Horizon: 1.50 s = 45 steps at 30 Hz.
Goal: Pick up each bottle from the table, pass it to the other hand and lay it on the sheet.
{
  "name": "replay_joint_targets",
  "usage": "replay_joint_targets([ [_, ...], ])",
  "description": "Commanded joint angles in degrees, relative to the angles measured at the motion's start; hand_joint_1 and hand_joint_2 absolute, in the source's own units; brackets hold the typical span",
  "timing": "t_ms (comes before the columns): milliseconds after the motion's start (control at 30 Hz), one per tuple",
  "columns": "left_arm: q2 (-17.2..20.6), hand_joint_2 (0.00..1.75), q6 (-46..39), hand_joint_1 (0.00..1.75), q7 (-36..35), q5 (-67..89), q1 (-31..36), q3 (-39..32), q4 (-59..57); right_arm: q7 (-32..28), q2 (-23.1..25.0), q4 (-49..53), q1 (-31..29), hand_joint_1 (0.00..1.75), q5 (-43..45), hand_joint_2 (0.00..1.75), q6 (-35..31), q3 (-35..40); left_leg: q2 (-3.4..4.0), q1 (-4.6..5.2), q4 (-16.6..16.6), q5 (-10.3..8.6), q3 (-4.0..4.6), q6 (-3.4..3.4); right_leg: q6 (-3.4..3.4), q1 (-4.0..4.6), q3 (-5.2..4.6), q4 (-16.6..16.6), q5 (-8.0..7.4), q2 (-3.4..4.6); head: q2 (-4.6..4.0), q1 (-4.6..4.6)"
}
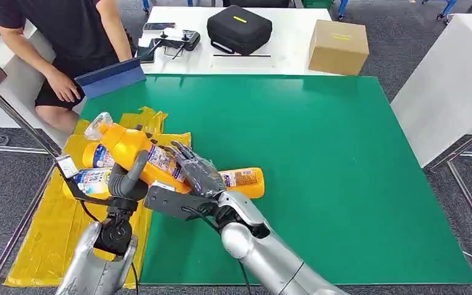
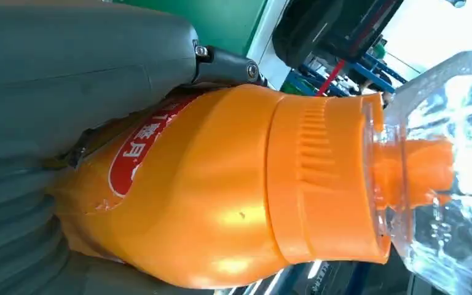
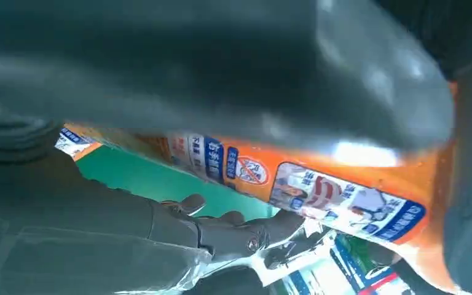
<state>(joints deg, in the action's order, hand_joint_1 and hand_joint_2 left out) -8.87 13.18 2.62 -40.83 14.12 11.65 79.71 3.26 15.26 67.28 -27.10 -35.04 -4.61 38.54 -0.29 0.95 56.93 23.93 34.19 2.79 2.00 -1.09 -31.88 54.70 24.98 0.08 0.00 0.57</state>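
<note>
Orange bottle (image 1: 136, 152), being held above the yellow sheet (image 1: 55, 227) at nine o'clock on the green counter (image 1: 319, 172), mid-handover: left hand (image 1: 126, 181) grasping it, right hand open and letting go.

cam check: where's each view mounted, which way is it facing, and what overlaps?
Head view: high on the body, looking forward and down at the green table; both silver arms, the left hand and the right hand show.
Left wrist view: behind the left hand, looking along the held orange bottle to its clear cap.
Right wrist view: behind the right hand, close on the bottle's label, dark fingers beyond.
Shared: all three show that bottle.
</note>
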Motion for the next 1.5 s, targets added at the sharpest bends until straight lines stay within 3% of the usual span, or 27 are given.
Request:
replay_joint_targets([
  [33,2.42,1.75,0.36,1.75,2.06,1.04,2.86,-1.12,-2.75,-0.48,-6.40,10.83,4.83,0.00,-1.45,0.00,-1.09,-5.73,-0.19,-0.07,-0.03,0.01,-0.12,-0.14,-0.08,0.06,0.22,-0.09,0.04,-0.21,0.00,0.00],
  [167,7.20,1.75,-1.88,1.75,5.85,9.69,1.12,-6.13,3.44,-3.12,-11.72,24.47,13.51,0.00,-3.74,0.00,-0.37,-10.83,-0.21,-0.09,-0.06,0.05,-0.17,-0.19,-0.11,0.09,0.30,-0.14,0.08,-0.21,0.00,0.02],
  [300,10.11,1.75,-3.37,1.75,5.66,16.80,5.79,-10.17,3.23,-5.13,-13.91,28.49,17.36,0.00,-3.97,0.00,-0.43,-13.70,-0.18,-0.11,0.02,0.09,-0.12,-0.24,-0.15,0.11,0.28,-0.04,0.12,-0.21,0.00,0.00],
  [433,11.77,1.75,-5.12,1.75,5.02,23.82,11.35,-12.06,-0.28,-6.85,-14.46,27.56,17.03,0.00,-3.37,0.00,-0.27,-14.15,-0.15,-0.10,0.05,0.01,0.04,-0.16,-0.10,0.09,0.02,0.00,0.02,-0.15,0.00,0.00],
  [500,13.62,1.75,-6.90,1.75,6.22,28.18,17.30,-11.15,-6.81,-7.50,-14.18,26.16,15.23,0.00,-2.67,0.00,-0.12,-14.04,-0.14,-0.09,0.07,-0.01,0.04,-0.19,-0.12,0.08,0.01,0.05,0.02,-0.15,0.00,0.00],
  [633,13.62,1.75,-6.90,1.75,6.22,28.18,17.30,-11.15,-6.81,-7.50,-14.18,26.16,15.23,0.00,-2.67,0.00,-0.12,-14.04,-0.14,-0.09,0.07,-0.01,0.04,-0.19,-0.12,0.08,0.01,0.05,0.02,-0.15,0.00,0.00],
  [700,14.04,1.75,-7.97,1.75,6.87,30.21,20.32,-10.46,-9.87,-7.23,-13.82,25.80,14.44,0.00,-2.63,0.00,0.29,-14.06,-0.16,-0.11,0.09,0.00,0.00,-0.25,-0.15,0.09,0.05,0.07,0.04,-0.18,0.00,-0.02],
  [733,13.73,1.75,-17.47,1.75,9.39,43.76,38.62,-3.77,-28.69,-6.92,-11.60,25.24,12.23,0.00,-2.01,0.00,2.46,-15.34,-0.20,-0.12,0.10,-0.03,0.05,-0.21,-0.13,0.10,-0.01,0.07,0.02,-0.22,0.00,-0.02],
  [800,12.46,1.75,-17.84,1.75,8.28,45.70,43.09,-2.56,-34.01,-7.19,-11.37,24.75,12.25,0.00,-1.96,0.00,2.67,-15.45,-0.52,-0.19,0.23,-0.26,0.16,-0.28,-0.12,0.13,-0.02,0.20,-0.05,-0.50,0.00,0.00],
  [933,10.87,1.75,-23.82,1.75,8.14,56.00,49.05,2.97,-41.74,-8.30,-11.75,23.41,12.15,0.00,-1.36,0.00,3.20,-14.41,-0.48,-0.16,0.17,-0.42,0.14,-0.24,-0.07,0.12,0.08,0.11,-0.22,-0.43,0.00,-0.02],
  [1133,9.83,1.75,-29.97,1.75,3.18,73.07,52.19,11.18,-53.46,-10.05,-13.76,19.87,9.39,0.00,1.96,0.00,2.71,-11.04,-0.22,-0.03,0.04,-0.46,0.11,-0.09,0.11,0.03,0.07,0.01,-0.37,-0.18,0.00,0.00],
  [1333,10.03,1.75,-32.91,1.75,-5.77,90.04,49.80,22.31,-62.78,-10.56,-16.29,18.24,7.71,0.00,5.63,0.00,2.36,-7.83,-0.12,0.01,-0.05,-0.44,-0.12,-0.23,0.02,0.03,0.26,-0.10,-0.38,-0.11,0.00,-0.02],
  [1500,9.69,1.75,-33.68,1.75,-9.75,97.23,45.56,26.50,-64.88,-9.82,-16.55,16.91,5.42,0.00,7.16,0.00,2.14,-5.87,0.08,0.04,-0.06,-0.42,-0.08,-0.13,0.09,-0.04,0.17,-0.06,-0.38,0.05,0.00,-0.02],
])
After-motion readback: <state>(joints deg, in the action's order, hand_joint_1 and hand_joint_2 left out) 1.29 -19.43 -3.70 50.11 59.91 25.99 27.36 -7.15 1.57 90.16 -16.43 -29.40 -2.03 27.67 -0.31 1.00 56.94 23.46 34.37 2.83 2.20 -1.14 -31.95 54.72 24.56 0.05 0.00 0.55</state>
